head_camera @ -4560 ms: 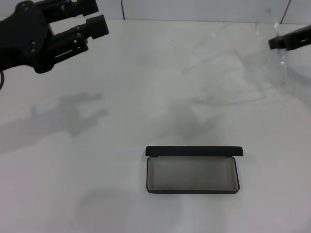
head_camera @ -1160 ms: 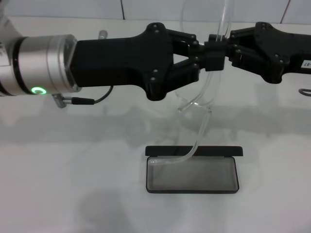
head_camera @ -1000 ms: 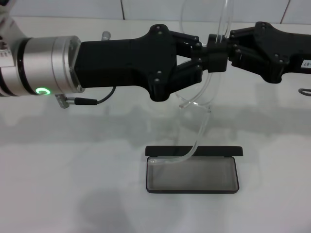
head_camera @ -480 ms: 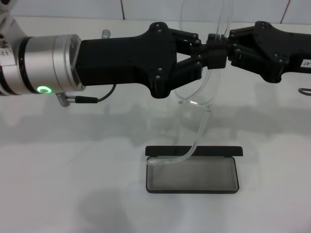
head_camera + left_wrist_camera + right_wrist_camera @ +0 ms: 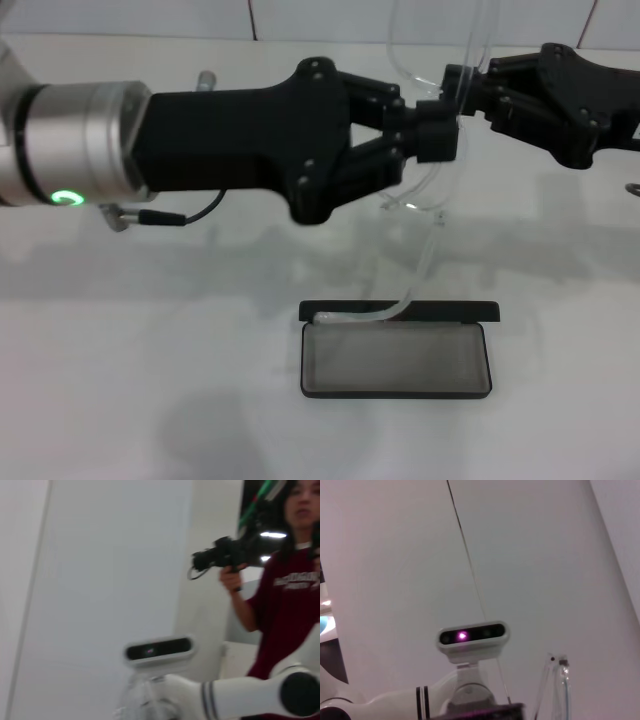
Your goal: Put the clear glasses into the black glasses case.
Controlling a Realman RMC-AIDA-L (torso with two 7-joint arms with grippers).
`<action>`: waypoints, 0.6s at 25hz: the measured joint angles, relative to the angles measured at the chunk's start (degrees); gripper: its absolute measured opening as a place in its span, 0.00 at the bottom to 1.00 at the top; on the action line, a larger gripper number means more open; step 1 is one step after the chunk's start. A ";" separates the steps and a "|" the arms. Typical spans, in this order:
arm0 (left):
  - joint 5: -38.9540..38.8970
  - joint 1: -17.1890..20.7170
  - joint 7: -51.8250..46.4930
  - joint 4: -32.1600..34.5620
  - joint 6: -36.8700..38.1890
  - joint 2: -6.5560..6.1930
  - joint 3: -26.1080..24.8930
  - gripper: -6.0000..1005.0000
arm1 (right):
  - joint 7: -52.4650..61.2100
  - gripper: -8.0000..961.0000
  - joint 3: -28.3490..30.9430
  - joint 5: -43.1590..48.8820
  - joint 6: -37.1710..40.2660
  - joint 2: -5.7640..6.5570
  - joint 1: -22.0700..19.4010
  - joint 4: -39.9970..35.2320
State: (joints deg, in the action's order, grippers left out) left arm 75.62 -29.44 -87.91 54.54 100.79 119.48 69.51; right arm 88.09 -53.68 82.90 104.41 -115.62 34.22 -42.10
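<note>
We held the clear glasses (image 5: 432,190) clamped in right gripper (image 5: 462,85) above the open black glasses case (image 5: 396,360); next, we judged, carrying them away to the right.

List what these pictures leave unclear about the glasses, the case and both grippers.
- Glasses, head view: top cut off by the frame's upper edge; the clear frame fades against white.
- Grip, head view: left gripper and right gripper meet at the glasses; black fingers overlap, so which one holds is unclear.
- Temple tip by the case: touching the lid or hovering, cannot tell.
- Wrist views: neither shows the case or own fingers.
</note>
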 joint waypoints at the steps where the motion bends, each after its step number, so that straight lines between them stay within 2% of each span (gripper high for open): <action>1: -0.09 0.00 0.01 0.10 1.30 -0.01 -0.50 0.10 | -0.04 0.06 0.05 -0.19 0.00 0.06 -0.19 0.00; 7: -1.43 0.48 0.01 0.21 8.21 -0.13 -4.51 0.10 | -0.08 0.06 1.34 -4.87 0.77 0.59 -2.78 -0.14; 15: -0.47 1.54 0.04 0.39 9.51 -0.08 -3.59 0.10 | -0.12 0.06 10.00 -15.20 10.68 0.86 -5.20 3.60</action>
State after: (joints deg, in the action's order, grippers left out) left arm 75.15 -27.90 -87.87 54.93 110.30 119.40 65.91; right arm 87.97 -43.68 67.70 115.08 -114.76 29.02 -38.51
